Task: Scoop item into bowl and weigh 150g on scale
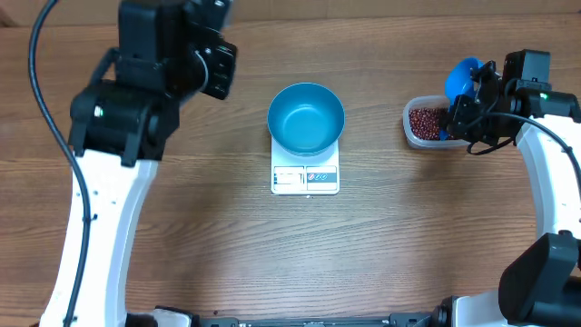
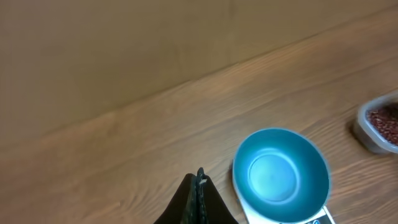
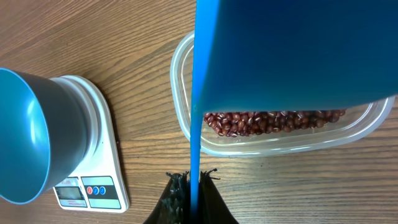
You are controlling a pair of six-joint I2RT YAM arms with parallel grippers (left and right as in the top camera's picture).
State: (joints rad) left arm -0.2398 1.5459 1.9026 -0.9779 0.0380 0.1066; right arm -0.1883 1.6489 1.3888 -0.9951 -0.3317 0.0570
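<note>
Right gripper clamps a blue scoop by its handle above the beans in a clear tub. The empty bowl sits on the scale, well apart. A tilted carry across could spill beans. Left gripper is pinched together, empty.

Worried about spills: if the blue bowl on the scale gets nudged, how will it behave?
The bowl looks empty and overhangs the scale, so it is probably light and may slide or tip. Its glossy surface likely offers little grip.
</note>
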